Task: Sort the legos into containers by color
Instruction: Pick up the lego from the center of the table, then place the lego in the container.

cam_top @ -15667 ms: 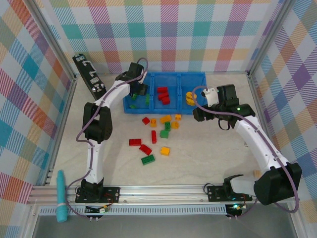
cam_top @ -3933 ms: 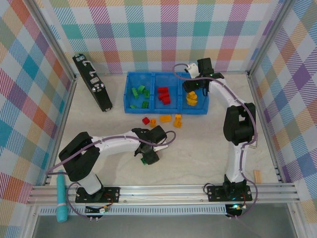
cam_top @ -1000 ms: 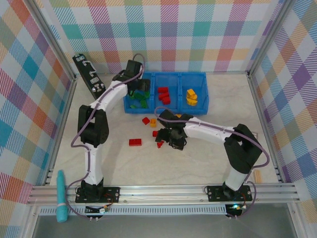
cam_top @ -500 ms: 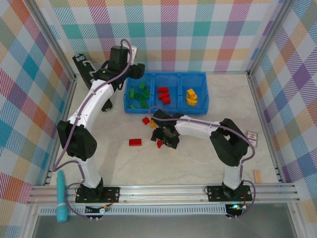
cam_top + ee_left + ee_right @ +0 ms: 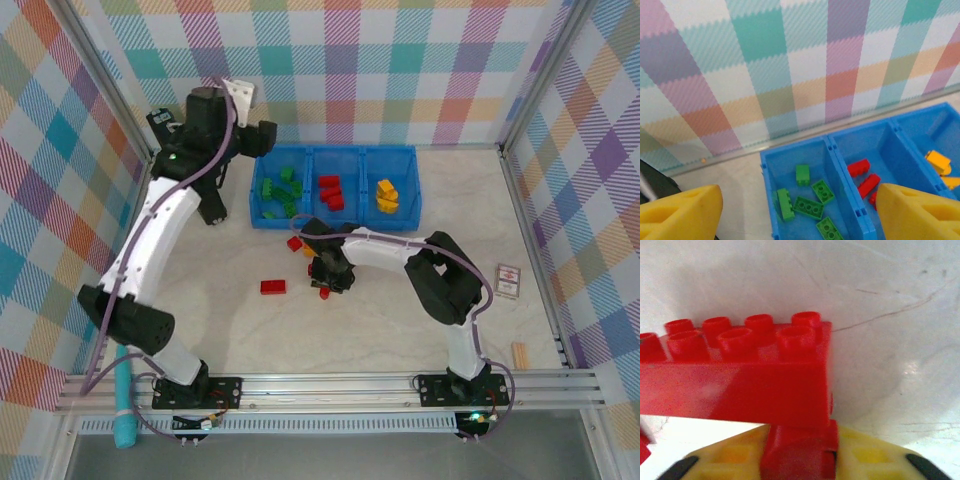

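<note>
The blue tray (image 5: 335,215) stands at the back, its containers holding green legos (image 5: 280,190), red legos (image 5: 330,192) and yellow legos (image 5: 385,195). My left gripper (image 5: 262,138) hovers open above the tray's back left corner, nothing between its yellow fingertips (image 5: 690,210). Below it lie the green legos (image 5: 810,205) and red legos (image 5: 867,180). My right gripper (image 5: 330,275) is down on the table in front of the tray, shut on a small red lego (image 5: 800,452). A bigger red brick (image 5: 740,375) lies right against that lego.
Loose on the table are a red brick (image 5: 272,287), another red one (image 5: 295,243) and an orange one (image 5: 309,249). A black bar (image 5: 210,208) leans at the back left. A card (image 5: 507,280) and a wooden block (image 5: 518,352) lie at the right, a teal object (image 5: 122,400) at the front left.
My left arm has risen and swung back left off the green compartment, its jaws widening. My right gripper has shifted slightly left and closed on the red lego.
</note>
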Available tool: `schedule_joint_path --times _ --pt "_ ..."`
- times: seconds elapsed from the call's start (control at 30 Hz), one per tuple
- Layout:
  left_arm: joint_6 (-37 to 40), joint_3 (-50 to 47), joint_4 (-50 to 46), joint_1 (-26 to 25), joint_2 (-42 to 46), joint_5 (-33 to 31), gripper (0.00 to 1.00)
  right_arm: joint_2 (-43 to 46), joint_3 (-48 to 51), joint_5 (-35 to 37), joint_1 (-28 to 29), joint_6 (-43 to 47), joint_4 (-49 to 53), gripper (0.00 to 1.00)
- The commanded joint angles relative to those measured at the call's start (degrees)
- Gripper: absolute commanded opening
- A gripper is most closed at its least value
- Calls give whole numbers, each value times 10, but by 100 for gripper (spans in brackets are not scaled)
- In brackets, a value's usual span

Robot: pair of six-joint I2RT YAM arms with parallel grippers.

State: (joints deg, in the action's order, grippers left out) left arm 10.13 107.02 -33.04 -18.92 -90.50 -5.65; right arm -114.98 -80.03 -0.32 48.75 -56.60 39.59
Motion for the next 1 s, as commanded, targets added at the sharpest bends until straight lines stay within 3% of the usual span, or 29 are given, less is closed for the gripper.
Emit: schedule_joint_path --times 0.0,0.27,0.43,0.57,0.83,0.97 --pt "10 -34 -24 7 53 -20 81 0 11 -15 -7 36 17 27" --pt "0 -198 -48 7 179 23 83 90 34 3 -15 155 59 21" --pt "-6 -306 -45 7 245 40 87 187 29 66 -25 243 105 21" --pt "-31 -333 -82 7 265 72 86 220 -10 104 -63 319 114 21" --pt "-212 -361 -200 7 259 34 84 158 -113 126 -133 486 11 20" --pt "-348 -430 -203 5 247 96 83 118 -137 96 -137 577 -77 21"
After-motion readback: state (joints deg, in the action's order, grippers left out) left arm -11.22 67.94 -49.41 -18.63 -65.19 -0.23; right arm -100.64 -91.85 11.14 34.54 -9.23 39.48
